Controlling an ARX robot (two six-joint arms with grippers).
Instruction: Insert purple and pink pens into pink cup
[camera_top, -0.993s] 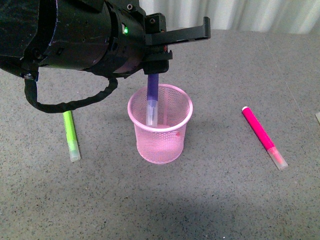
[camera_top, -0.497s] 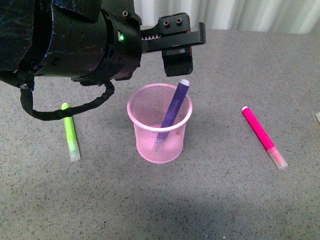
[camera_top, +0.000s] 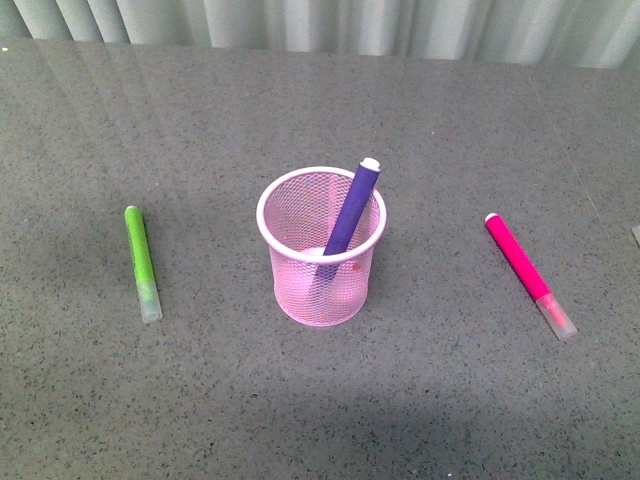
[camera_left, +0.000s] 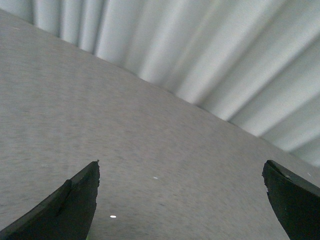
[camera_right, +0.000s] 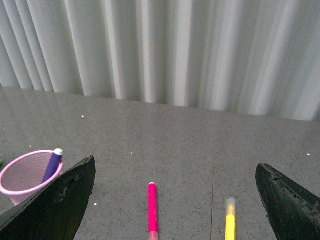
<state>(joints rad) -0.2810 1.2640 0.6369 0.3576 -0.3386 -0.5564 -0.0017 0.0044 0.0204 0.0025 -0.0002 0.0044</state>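
Two empty, spread: left end effector, right end effector, pink pen flat ahead of the latter.

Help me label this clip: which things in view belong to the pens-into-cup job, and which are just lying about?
Part of the job:
pink cup
purple pen, already leaning inside the cup
pink pen, lying on the table

Just lying about:
green marker
yellow pen
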